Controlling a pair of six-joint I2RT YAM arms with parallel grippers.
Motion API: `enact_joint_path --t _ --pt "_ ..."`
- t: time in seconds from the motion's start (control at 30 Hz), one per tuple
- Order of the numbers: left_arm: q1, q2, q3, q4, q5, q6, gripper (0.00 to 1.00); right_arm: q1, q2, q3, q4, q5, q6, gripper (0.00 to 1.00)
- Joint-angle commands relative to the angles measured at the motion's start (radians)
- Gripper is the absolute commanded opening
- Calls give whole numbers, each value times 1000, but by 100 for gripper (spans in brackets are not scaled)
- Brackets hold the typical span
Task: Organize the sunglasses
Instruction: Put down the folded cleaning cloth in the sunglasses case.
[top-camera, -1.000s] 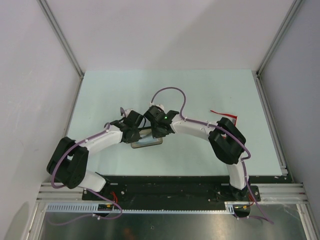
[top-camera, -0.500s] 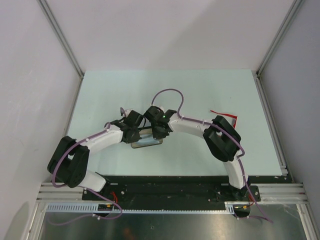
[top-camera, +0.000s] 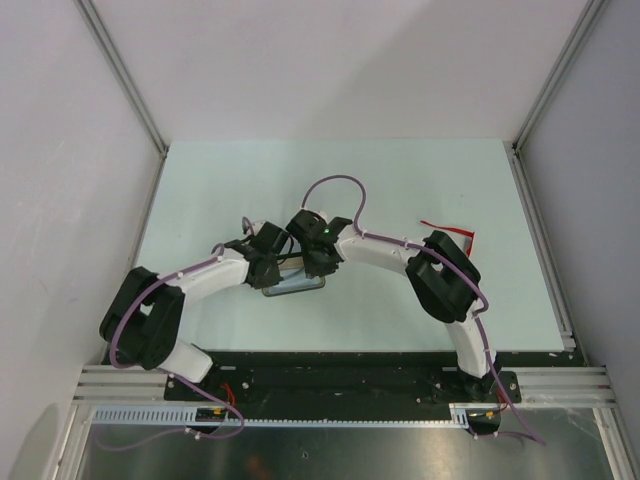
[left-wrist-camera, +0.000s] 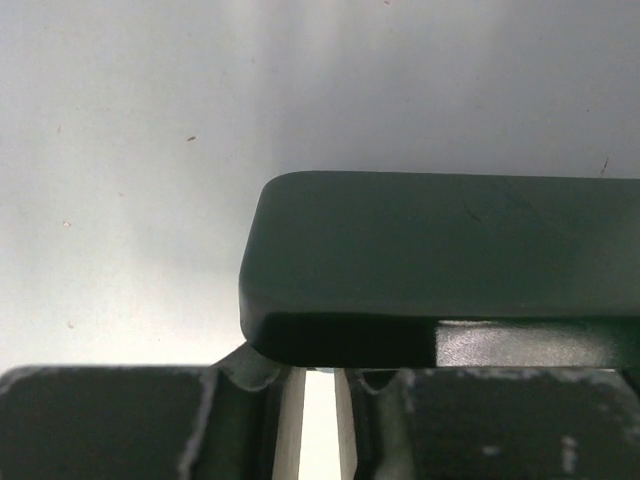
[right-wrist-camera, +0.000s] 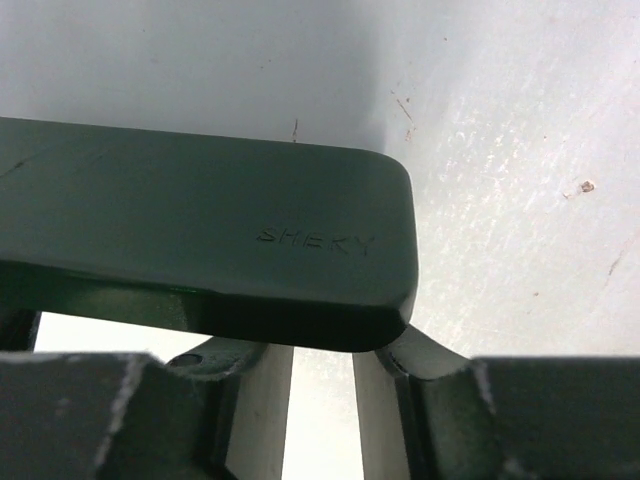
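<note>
Case (top-camera: 295, 285) lies flat near the middle of the table (top-camera: 420, 170), closer to the arm bases than to the far edge, with its long side running left to right. I have both arms bent inward so they meet over it. The left gripper (top-camera: 268, 262) sits at the left end and the right gripper (top-camera: 318, 262) just beside it, toward the right end. From the left wrist I see the rounded left corner of the case (left-wrist-camera: 440, 260) filling the upper right. My fingers (left-wrist-camera: 110, 425) sit under its near edge. The jaws stand only a narrow slit apart, with pale table showing through and nothing between them. From the right wrist I see the right corner of the case (right-wrist-camera: 200, 230), dark and glossy, with the embossed word SHEKY (right-wrist-camera: 315, 241) on its top face. The right gripper (right-wrist-camera: 320, 375) shows a somewhat wider gap than the left, also with nothing in it. I cannot tell from either wrist view whether the fingertips touch the underside of the case. Sunglasses (top-camera: 436, 224) lie on the table well to the right of the case, behind the right arm's elbow. Only a thin red line and a red corner show past the arm, and neither gripper is near them. Fine scratches and specks mark the table around the case.
</note>
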Motion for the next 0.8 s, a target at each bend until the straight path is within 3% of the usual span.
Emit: enact_joint_path --t 0.0,0.23,0.43,0.77 --pt "1 -19 32 2 -14 -2 23 15 -7 41 -35 40 -6 36" --pt "1 -93 47 -1 -10 1 26 23 -55 34 -19 64 -5 35" --pt "3 -148 57 -2 -2 -11 28 46 -95 3 53 68 -16 24" --pt "3 -102 18 85 5 -52 26 72 -81 -77 238 106 -51 17"
